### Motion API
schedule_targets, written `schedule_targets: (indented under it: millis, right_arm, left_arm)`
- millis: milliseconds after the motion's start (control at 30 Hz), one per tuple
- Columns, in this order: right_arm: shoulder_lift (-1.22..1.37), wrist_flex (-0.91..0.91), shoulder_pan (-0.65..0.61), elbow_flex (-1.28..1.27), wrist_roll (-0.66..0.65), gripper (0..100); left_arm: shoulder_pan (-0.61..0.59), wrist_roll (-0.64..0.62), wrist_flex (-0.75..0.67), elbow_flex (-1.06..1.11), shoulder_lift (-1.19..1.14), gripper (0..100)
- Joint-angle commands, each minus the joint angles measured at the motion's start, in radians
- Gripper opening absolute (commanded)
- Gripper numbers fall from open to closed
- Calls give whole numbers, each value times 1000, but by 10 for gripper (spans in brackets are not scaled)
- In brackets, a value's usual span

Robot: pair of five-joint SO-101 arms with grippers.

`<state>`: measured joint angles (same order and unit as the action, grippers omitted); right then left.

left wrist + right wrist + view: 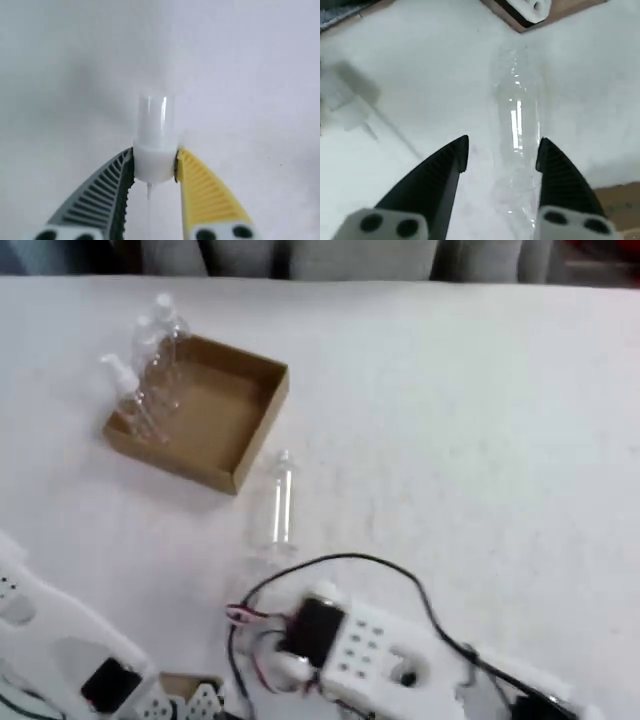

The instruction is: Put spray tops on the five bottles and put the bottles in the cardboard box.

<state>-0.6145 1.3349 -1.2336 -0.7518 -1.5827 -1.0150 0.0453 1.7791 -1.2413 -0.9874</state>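
Observation:
A clear bottle without a top [282,502] lies on the white table just below the cardboard box [262,422]. My right gripper [502,150] is open, and the bottle [517,112] lies lengthwise between its black fingers, close to one of them. My left gripper [154,167] is shut on a spray top [155,150], with its grey and yellow fingers clamped on the white collar; the clear cap points away and the thin tube hangs back between the fingers. Clear bottles with spray tops [150,370] lean together at the box's left side.
Both arm bodies sit at the table's near edge, one at the left [60,655] and one in the middle [360,645], with a black cable [400,575] looping over the table. A pale shape like a loose spray top [350,107] lies beside the bottle.

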Motion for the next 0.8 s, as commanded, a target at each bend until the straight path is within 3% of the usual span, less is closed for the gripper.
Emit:
schedule_targets:
  millis: [0,267,767]
  right_arm:
    - [153,-22,-12,132,-17,255]
    - [426,-18,-7,249,-17,273]
    - [621,-84,-7,267,-12,272]
  left_arm:
    - [-13,12,-38,-9,97,20]
    - [-12,11,-29,-95,87,20]
    - [-10,12,-35,-87,87,20]
